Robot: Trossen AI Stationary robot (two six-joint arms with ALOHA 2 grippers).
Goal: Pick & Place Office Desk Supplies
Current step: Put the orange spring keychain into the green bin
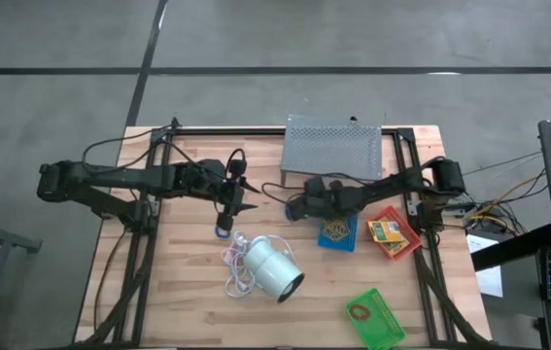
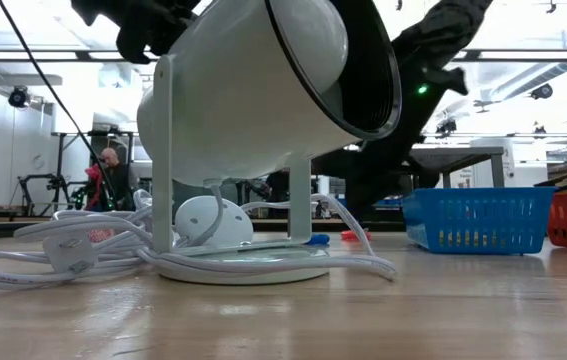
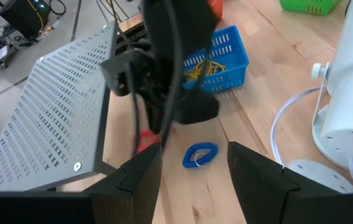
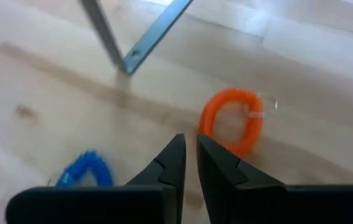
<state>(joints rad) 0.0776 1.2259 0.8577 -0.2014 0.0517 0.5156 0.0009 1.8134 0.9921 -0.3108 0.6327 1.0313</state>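
1. Pale wooden planks make up the tabltop, which stands on a grey concrete floor; the low view looks across it into a bright workshop with racks, ceiling lights and a person far back.
2. My right end effector sits low over the wood, its fingers nearly together with only a narrow gap and nothing between them.
3. Just beyond its tips lies the small red-orange loop; the small blue coiled loop lies off to one side.
4. My left end effector hovers with fingers apart, empty, facing the same blue loop.
5. Risk: with my right fingers this close together, I judge they would push the red loop along the wood rather than straddle it.
6. Both arms crowd one spot beside the grey perforated metal stand, so a collision seems possible.
7. The blue plastic tray, red tray and green tray wait nearby.
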